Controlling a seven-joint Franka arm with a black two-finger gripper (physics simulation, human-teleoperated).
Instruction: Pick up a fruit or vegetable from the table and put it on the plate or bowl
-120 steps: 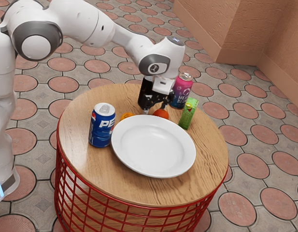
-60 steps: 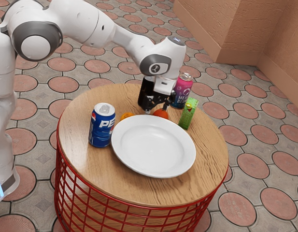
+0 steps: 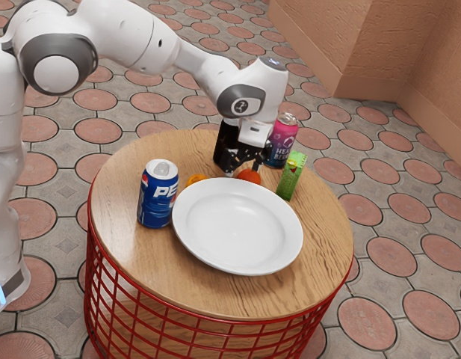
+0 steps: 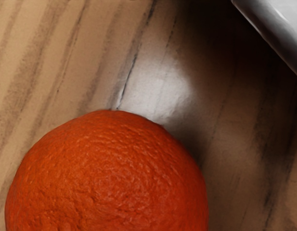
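An orange (image 3: pixel 249 176) lies on the round wooden table (image 3: pixel 133 247), just behind the far rim of the white plate (image 3: pixel 237 224). My gripper (image 3: pixel 241 167) hangs low right over the orange, fingers open and pointing down on either side of it. In the wrist view the orange (image 4: pixel 109 178) sits close under my hand on the wood, and the plate's rim (image 4: pixel 276 26) shows beyond it. A second, smaller orange fruit (image 3: pixel 196 179) lies between the plate and the Pepsi can.
A blue Pepsi can (image 3: pixel 158 193) stands at the exterior view's left of the plate. A pink can (image 3: pixel 281 140) and a green carton (image 3: pixel 291 175) stand close to the gripper on the exterior view's right. The table has a red wire base.
My hand has barely shifted over the orange. The orange, the plate and the cans have stayed where they were.
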